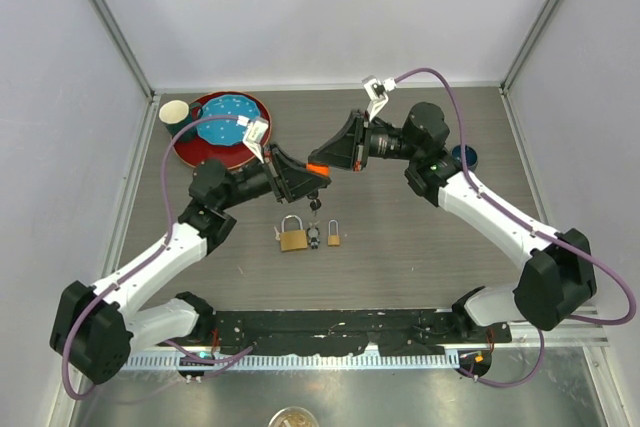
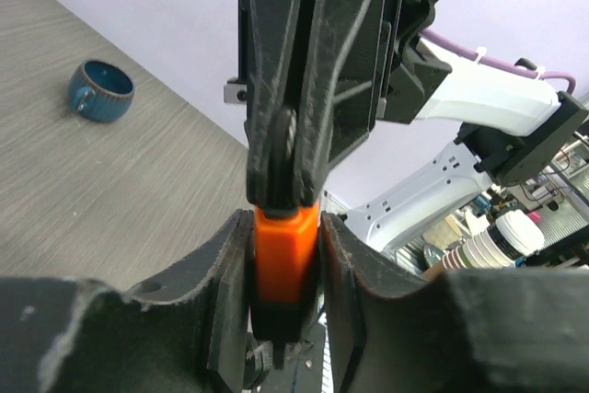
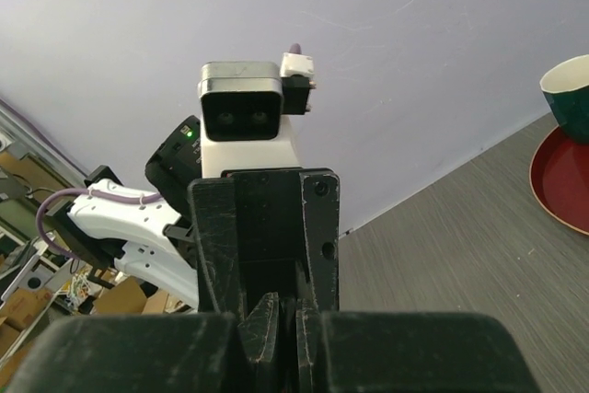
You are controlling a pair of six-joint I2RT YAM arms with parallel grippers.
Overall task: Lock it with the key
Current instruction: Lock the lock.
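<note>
Table (image 1: 400, 247) in front of me. Both wrists met over its middle: left gripper (image 1: 308, 179) came in from the left, right gripper (image 1: 332, 160) from the right and slightly behind, tips meeting. Small block (image 2: 285, 250) sat between my left fingers (image 2: 225, 273); right tips were touching its top end. Directly below and nearer to me, on the table, a row: big padlock (image 1: 292, 238) left, key bunch (image 1: 314, 237) middle, small padlock (image 1: 334, 238) right, all just beside each other. Tray (image 1: 190, 152) far left behind my left arm, plate (image 1: 222, 112) on it, cup (image 1: 175, 111) at its far-left rim. Mug (image 1: 465, 157) on the table right, just behind my right forearm, well apart from the padlocks.
</note>
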